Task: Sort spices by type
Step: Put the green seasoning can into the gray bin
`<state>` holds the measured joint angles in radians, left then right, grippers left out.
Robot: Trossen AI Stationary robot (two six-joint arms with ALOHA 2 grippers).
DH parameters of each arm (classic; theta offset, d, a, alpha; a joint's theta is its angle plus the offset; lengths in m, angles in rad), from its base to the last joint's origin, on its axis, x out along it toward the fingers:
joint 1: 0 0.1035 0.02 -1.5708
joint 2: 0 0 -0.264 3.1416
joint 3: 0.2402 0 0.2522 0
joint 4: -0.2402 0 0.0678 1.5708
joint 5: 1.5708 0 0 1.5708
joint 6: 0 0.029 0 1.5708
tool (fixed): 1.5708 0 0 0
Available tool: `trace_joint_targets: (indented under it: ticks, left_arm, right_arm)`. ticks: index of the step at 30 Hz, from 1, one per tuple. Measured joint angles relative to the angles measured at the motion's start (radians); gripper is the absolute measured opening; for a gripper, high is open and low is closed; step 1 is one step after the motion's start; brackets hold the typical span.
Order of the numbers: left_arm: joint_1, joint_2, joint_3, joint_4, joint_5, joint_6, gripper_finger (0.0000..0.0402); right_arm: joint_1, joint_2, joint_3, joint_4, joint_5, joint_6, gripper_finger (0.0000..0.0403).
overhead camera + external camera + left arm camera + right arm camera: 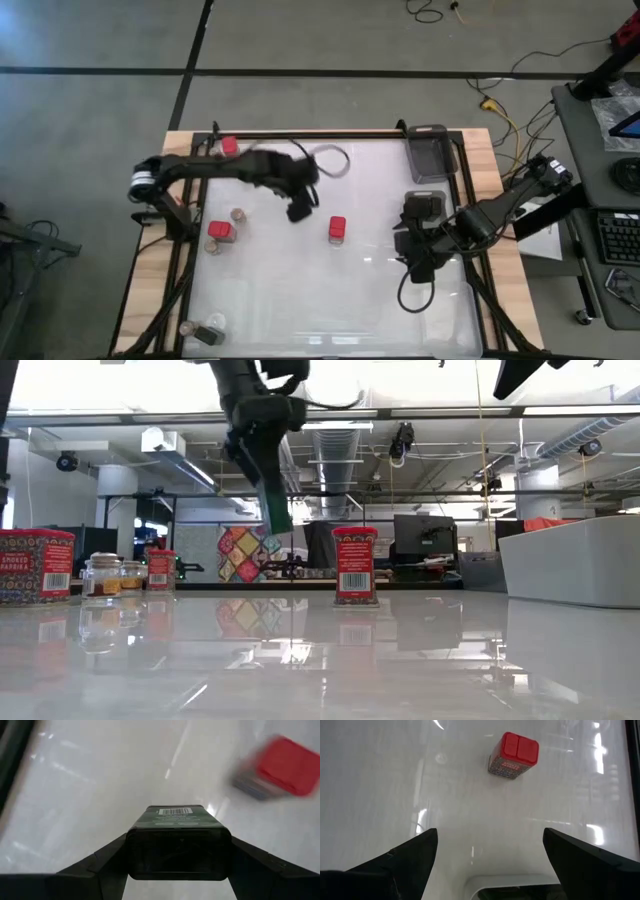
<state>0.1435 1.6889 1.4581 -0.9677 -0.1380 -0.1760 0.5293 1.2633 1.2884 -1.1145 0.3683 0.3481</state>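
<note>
Left gripper is shut on a dark tin, held up off the table near its middle. Right gripper hangs wide open and empty near the right edge.

High view: we count one red tin alone mid-table, another beside a jar near the left edge, a third beside a jar at the far left corner. One more jar and a hard-to-read item sit at the near left corner. A dark grey tray stands at the far right corner.

Low view: dark tin is airborne just beside the lone red tin; two red tins and two jars show toward the left.

Left wrist view: fingers clamp the dark tin's sides, red tin below and off to one side.

Right wrist view: open fingers, only the lone red tin ahead.

Our read: sorting partly done at best. Reds are scattered in three spots, jars in three, and the dark tin is mid-carry with no clear pile for it.
</note>
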Motion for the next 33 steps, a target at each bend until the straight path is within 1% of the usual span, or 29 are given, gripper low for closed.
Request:
trace_joint_targets:
  ticks: [4,5,7,9,16,21,28,33]
  left_arm:
    - [-0.067,0.059,0.022,-0.001,0.007,0.108,0.0259]
    - [-0.076,0.067,0.023,-0.009,0.023,0.127,0.0259]
    - [-0.092,0.083,0.023,-0.017,0.058,0.146,0.0259]
    - [-0.108,0.096,0.015,-0.016,0.065,0.158,0.0259]
    - [-0.149,0.11,-0.022,0.042,0.079,0.171,0.027]
    - [-0.156,0.127,-0.025,0.067,0.079,0.169,0.0272]
    - [-0.156,0.185,-0.028,0.146,0.08,0.184,0.0269]
    - [-0.156,0.191,-0.029,0.148,0.08,0.184,0.0273]
  right_arm:
    - [0.0,0.0,-0.001,0.026,0.012,-0.002,0.0352]
    - [0.0,0.0,-0.001,0.042,0.021,-0.007,0.0352]
    - [0.0,0.0,-0.008,0.074,0.027,-0.026,0.0352]
    - [0.0,0.0,-0.019,0.115,0.037,-0.047,0.0352]
    - [0.0,0.0,-0.063,0.227,0.102,-0.095,0.0352]
    - [0.0,0.0,-0.067,0.24,0.104,-0.075,0.0352]
    - [0.0,0.0,-0.068,0.253,0.104,-0.043,0.0352]
    - [0.0,0.0,-0.068,0.253,0.098,-0.051,0.0352]
